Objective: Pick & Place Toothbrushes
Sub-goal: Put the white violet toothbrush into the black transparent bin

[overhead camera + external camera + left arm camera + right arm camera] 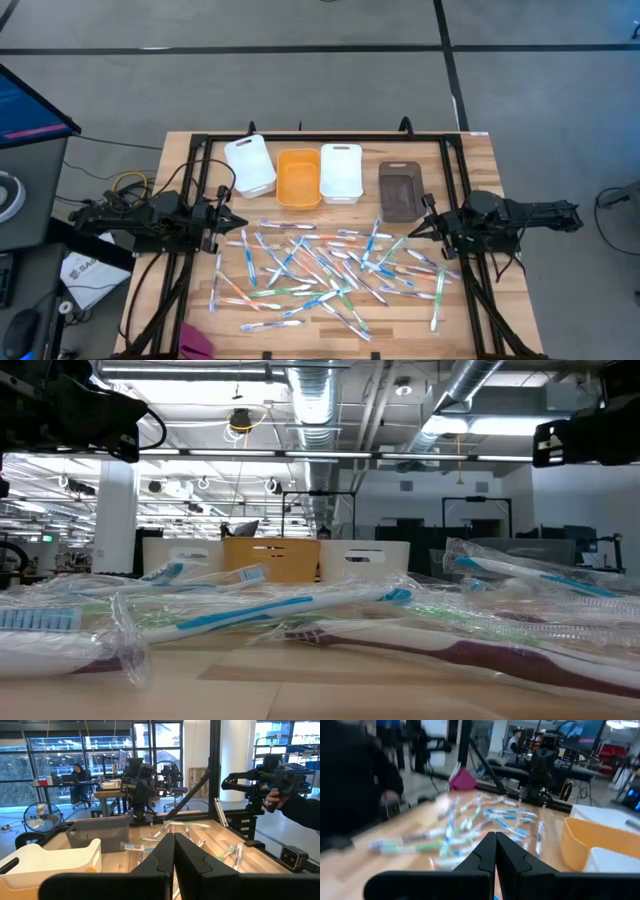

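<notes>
Across the middle of the worktop (470, 160) your toothbrushes (320, 270) lie scattered, just in front of four bins (320, 178). Your left tool (240, 226) and right tool (412, 232) hang at either side of the pile, both pressed together, holding nothing, tips pointing inward.

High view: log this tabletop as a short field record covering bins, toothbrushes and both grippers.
bins: four in a row at the table's far edge: white bin, orange bin, second white bin, brown bin
bin contents: none visible
toothbrushes: scattered loose on the wooden table, in front of the bins
left gripper: shut, empty, at table's left side
right gripper: shut, empty, at table's right side
</notes>
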`<action>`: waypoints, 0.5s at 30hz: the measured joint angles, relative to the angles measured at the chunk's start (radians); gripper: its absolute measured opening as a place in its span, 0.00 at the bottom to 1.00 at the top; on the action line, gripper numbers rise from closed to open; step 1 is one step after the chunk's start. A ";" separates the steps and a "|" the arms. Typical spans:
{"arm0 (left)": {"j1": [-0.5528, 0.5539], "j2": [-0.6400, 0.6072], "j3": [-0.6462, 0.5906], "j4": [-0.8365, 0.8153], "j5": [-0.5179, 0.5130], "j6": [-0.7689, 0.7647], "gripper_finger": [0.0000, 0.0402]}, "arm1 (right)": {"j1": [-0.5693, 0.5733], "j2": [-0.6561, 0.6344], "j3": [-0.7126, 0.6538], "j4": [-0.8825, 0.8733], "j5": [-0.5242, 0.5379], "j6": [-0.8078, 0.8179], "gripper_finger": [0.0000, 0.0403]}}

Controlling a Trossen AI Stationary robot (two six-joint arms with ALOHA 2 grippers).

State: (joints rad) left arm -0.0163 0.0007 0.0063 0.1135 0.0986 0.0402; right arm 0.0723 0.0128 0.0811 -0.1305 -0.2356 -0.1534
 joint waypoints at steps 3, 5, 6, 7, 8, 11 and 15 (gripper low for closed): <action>0.000 0.000 0.000 0.000 0.000 0.000 0.00 | 0.000 0.000 0.000 0.020 -0.001 0.112 0.00; 0.000 0.000 0.000 0.000 0.000 0.000 0.00 | 0.000 0.000 0.000 0.009 -0.001 0.207 0.00; 0.000 0.000 0.000 0.000 0.000 0.000 0.00 | 0.000 0.000 0.000 0.004 0.001 0.242 0.00; 0.000 0.000 0.000 0.000 0.000 0.000 0.00 | -0.002 0.000 0.000 0.003 0.001 0.259 0.00; 0.000 0.000 0.000 0.000 0.000 0.000 0.00 | -0.004 0.000 0.000 0.003 0.001 0.264 0.00; 0.000 0.000 0.000 0.000 0.000 0.000 0.00 | -0.010 0.000 0.000 0.003 0.001 0.237 0.00; 0.000 0.000 0.000 0.000 0.000 0.000 0.00 | -0.009 0.000 0.000 -0.012 0.001 0.182 0.00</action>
State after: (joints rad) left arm -0.0162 0.0006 0.0059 0.1135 0.0990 0.0402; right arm 0.0631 0.0128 0.0811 -0.1423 -0.2348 0.0282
